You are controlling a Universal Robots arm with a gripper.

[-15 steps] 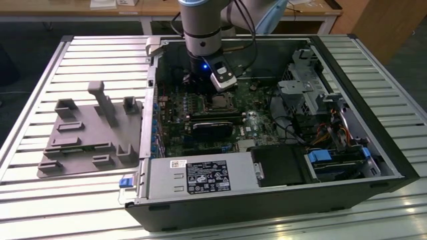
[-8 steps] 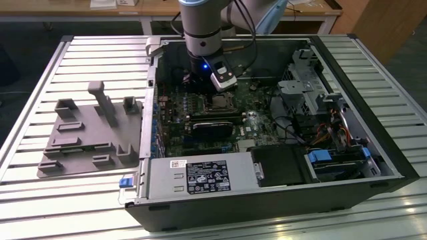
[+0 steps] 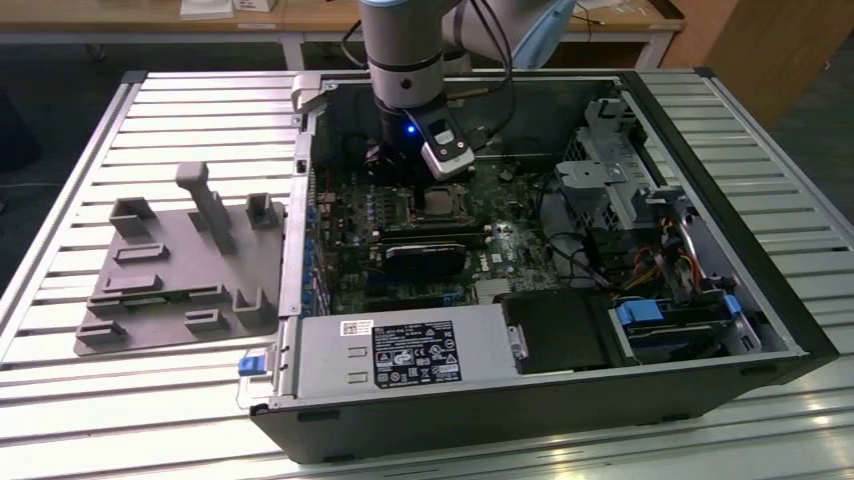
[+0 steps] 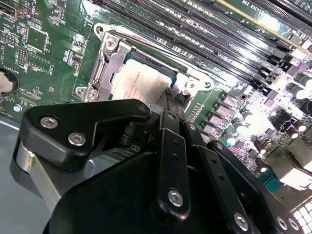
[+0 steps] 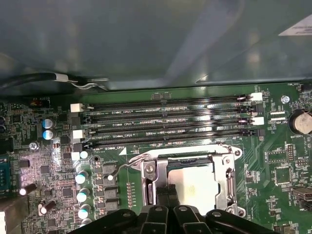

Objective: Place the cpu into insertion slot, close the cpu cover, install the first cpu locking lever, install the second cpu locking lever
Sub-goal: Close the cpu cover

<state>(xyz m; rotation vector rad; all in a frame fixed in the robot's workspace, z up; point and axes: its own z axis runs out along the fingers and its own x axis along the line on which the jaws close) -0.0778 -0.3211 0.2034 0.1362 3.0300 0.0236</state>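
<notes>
1. Second wrist view: my hand [image 4: 170, 95] is narrow, pinched together on nothing, just beside the cpu cover [image 4: 105, 63].
2. The cpu [image 4: 139, 83], matte silver, lies flat inside that shiny frame's window.
3. In the first wrist view the thin wire locking lever [image 5: 117, 169] looks unlatched to me. I'd press it slowly and squarely, since round wire slips.

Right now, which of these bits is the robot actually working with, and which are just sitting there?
In the job:
gripper, close over the chip
cpu, the silver chip
cpu cover, the metal frame around the chip
locking lever, the bent wire beside the frame

Just lying about:
memory slots
coin battery
grey fixture, outside the case
power supply
</notes>
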